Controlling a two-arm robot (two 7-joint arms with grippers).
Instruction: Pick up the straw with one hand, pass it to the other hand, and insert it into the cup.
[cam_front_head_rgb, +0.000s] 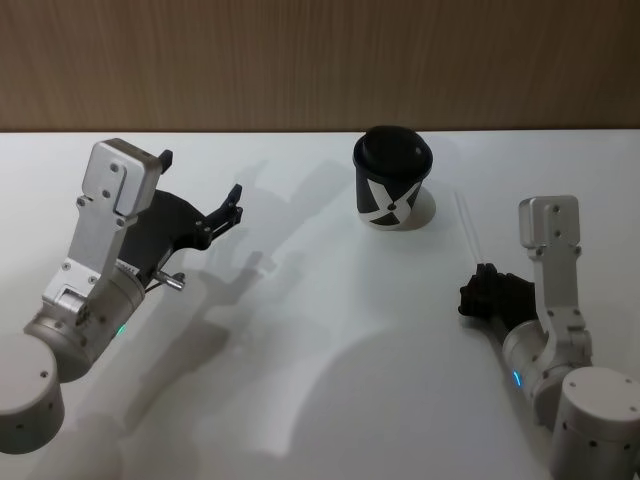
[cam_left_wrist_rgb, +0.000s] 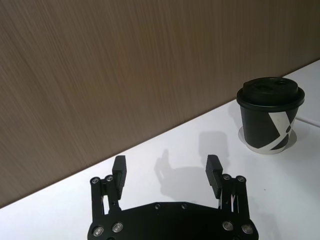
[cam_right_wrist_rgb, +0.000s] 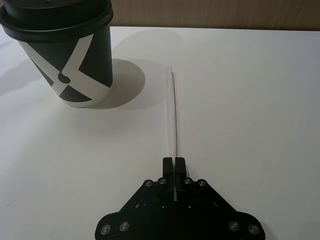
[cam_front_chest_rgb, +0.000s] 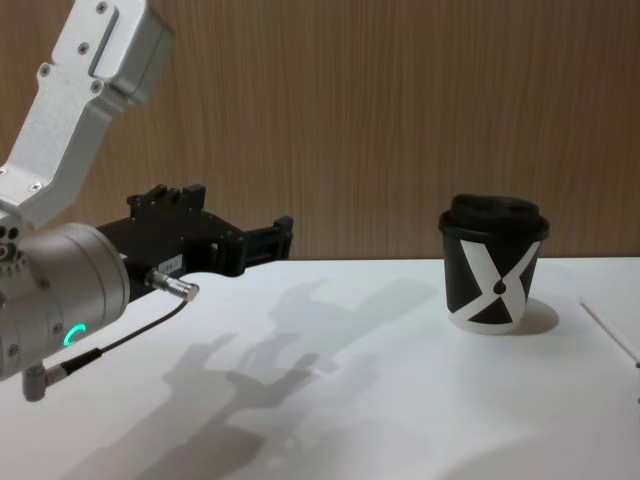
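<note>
My right claw (cam_right_wrist_rgb: 173, 162) is clenched on the near end of the straw (cam_right_wrist_rgb: 173, 110). Its two blocky fingers are pinched together, with the thin white tube running out between them toward 12 o'clock across the counter (cam_front_head_rgb: 300, 400). I cannot tell whether the straw is off the surface yet. From the head camera it lies at about 4 o'clock of the cup (cam_front_head_rgb: 392, 182), near it but apart, and the claw sits at its 6 o'clock end. I judge the straw almost weightless, smooth and easy to kink, so a light pinch is enough and a hard squeeze would flatten it. Held at one tip, the long free length will likely wobble, but that leaves plenty of shaft for the hand-over. The left claw (cam_left_wrist_rgb: 166, 171) is released with fingers spread wide and hovers at roughly 9 o'clock of the cup, well apart from it. It should take the straw near the middle, leaving a bare end for the lid. The cup looks light too, and a sideways poke could tip it.
</note>
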